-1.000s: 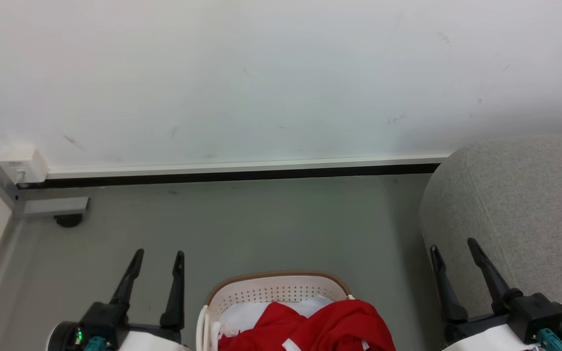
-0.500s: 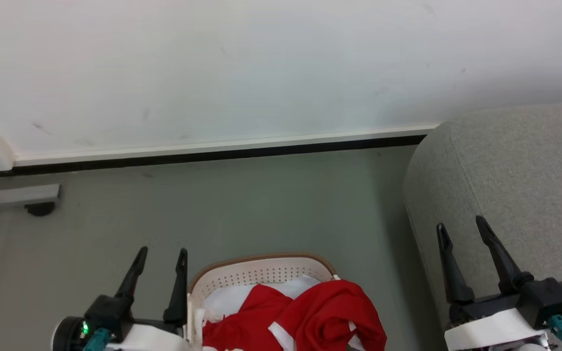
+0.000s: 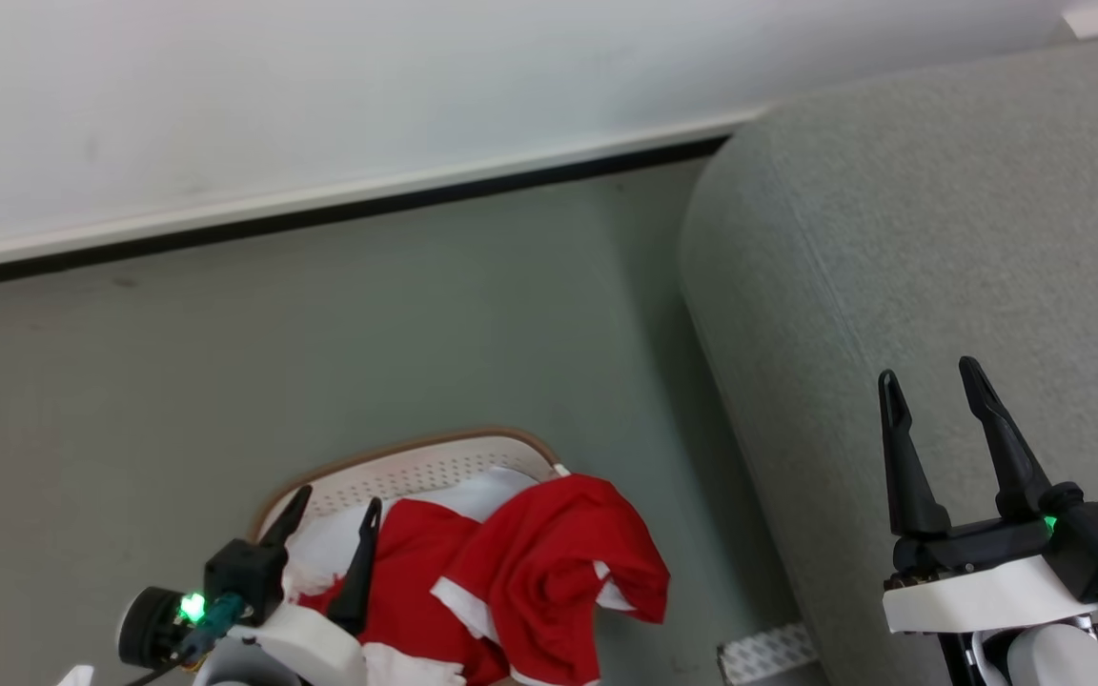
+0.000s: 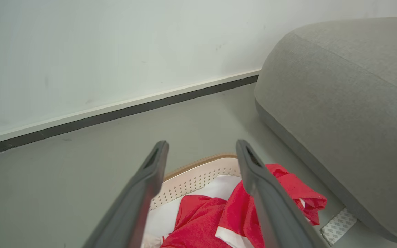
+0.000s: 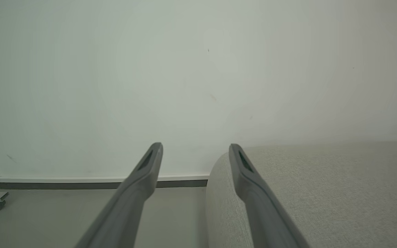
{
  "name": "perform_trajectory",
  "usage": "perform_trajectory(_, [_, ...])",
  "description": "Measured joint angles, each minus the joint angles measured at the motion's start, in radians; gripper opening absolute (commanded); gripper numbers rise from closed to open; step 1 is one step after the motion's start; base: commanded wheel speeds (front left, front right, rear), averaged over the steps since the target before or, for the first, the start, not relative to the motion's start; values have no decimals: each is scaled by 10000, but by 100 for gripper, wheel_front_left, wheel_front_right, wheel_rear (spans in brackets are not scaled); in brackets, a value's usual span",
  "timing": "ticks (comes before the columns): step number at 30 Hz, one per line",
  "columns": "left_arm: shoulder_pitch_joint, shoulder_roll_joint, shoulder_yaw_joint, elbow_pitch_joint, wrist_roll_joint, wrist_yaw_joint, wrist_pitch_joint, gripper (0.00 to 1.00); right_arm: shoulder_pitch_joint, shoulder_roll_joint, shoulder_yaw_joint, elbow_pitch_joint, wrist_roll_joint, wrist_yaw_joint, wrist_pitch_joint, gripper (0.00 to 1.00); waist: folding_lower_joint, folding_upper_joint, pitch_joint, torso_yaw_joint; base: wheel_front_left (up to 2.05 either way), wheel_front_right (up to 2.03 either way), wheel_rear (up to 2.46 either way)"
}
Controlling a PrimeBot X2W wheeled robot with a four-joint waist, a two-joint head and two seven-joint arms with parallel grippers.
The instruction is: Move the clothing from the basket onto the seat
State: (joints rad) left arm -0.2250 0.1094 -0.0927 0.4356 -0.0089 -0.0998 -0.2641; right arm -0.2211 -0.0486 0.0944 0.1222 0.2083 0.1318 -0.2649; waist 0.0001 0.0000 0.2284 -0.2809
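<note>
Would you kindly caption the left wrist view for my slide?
Open left claw above red clothing in the basket; grey seat alongside.

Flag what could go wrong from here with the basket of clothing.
1. The clothing spills over the basket rim toward the seat; a pull on that flap alone might drag or tip the basket.
2. The open left gripper hangs over crumpled, overlapping folds, so it may catch only a loose fold.
3. The seat's edge is rounded; a garment dropped there could slide off.
</note>
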Motion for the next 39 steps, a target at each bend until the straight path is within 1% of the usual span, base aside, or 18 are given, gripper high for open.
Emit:
perform_trajectory(6, [-1143, 343, -510, 2500, 82, -182, 19, 100, -190, -4, -2, -194, 265, 0, 0, 100, 0, 0, 737, -592, 0, 0, 0])
perform_trajectory(11, [-2349, 652, -1156, 4420, 255, -249, 539, 100, -446, -8, 10, -324, 502, 0, 0, 100, 1, 0, 1454, -969, 0, 0, 0])
perform_trajectory(17, [-3659, 982, -1910, 6073, 364, -290, 1057, 100, -834, -2, 23, -514, 1022, 0, 0, 100, 1, 0, 2403, -1382, 0, 0, 0])
perform_trajectory(21, [-4330, 1149, -2537, 6995, 238, -314, 1536, 100, -1014, -6, 27, -581, 1365, 0, 0, 100, 1, 0, 3024, -1666, 0, 0, 0])
perform_trajectory(24, [-4742, 1356, -2920, 7609, 161, -314, 1975, 100, -1125, -4, 88, -606, 1567, 0, 0, 100, 1, 0, 3481, -1886, 0, 0, 0])
perform_trajectory(28, [-5098, 1498, -3373, 8054, 81, -314, 2545, 100, -1289, -4, 190, -686, 1766, 0, 0, 100, 1, 0, 4061, -2190, 0, 0, 0])
perform_trajectory(31, [-5382, 1544, -3743, 8186, -2, -314, 2913, 100, -1353, -4, 230, -748, 1987, 0, 0, 100, 1, 0, 4480, -2403, 0, 0, 0])
perform_trajectory(33, [-5568, 1526, -4029, 8266, -23, -314, 3388, 100, -1366, -10, 173, -796, 2031, 0, 0, 100, 0, 0, 4757, -2496, 0, 0, 0])
perform_trajectory(39, [-5836, 1492, -4922, 8403, -213, -314, 4383, 100, -1360, -6, 79, -895, 2148, 0, 0, 100, 0, 0, 5353, -2563, 0, 0, 0])
